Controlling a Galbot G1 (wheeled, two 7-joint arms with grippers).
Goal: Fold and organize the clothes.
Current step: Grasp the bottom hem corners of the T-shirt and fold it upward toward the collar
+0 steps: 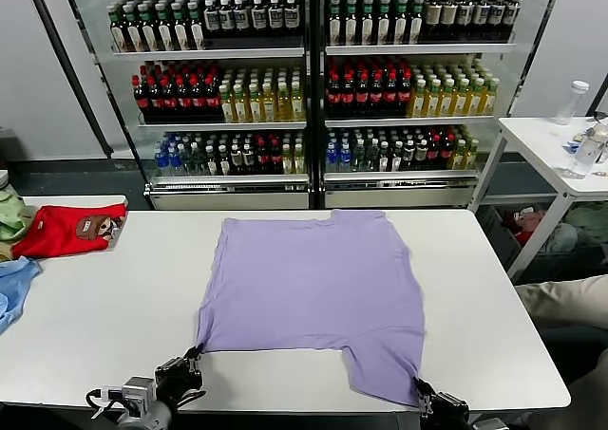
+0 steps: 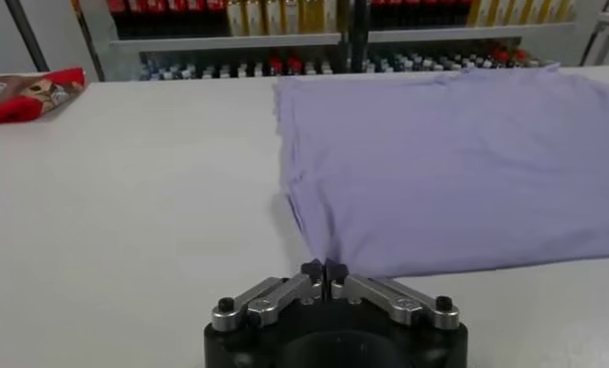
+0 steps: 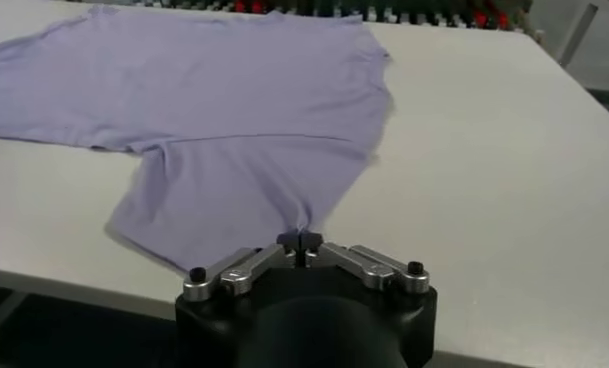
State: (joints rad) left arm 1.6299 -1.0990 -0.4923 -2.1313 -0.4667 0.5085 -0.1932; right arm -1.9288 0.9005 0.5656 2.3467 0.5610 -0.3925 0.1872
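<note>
I had both grippers at the near edge of the white table, each pinching the lavender T-shirt.

1. Left gripper: its fingertips were pressed together on the shirt's near corner on that side. In the left wrist view the cloth puckered into the closed tips. The rest of the garment lay flat ahead of this gripper and toward the right gripper, plain side up.

2. Right gripper: its fingertips were pinched on the edge of the sleeve that hung toward the table's near edge. In the right wrist view the fabric gathered into a small ridge at the tips. The shirt body spread away from this gripper and toward the left one.

3. Shirt position: it lay spread on the middle of the table, neckline on the right side, reaching from both grippers up toward the table's far edge.

4. Surroundings: a red garment with a brown cartoon patch lay far ahead of the left gripper and out to its outer side, well apart from the shirt. A light blue cloth lay nearer, also on that outer side. Bare tabletop lay between these and the shirt. Beyond the table stood glass-door coolers stocked with bottles. A second white table carrying bottles stood out past the right gripper's outer side.
</note>
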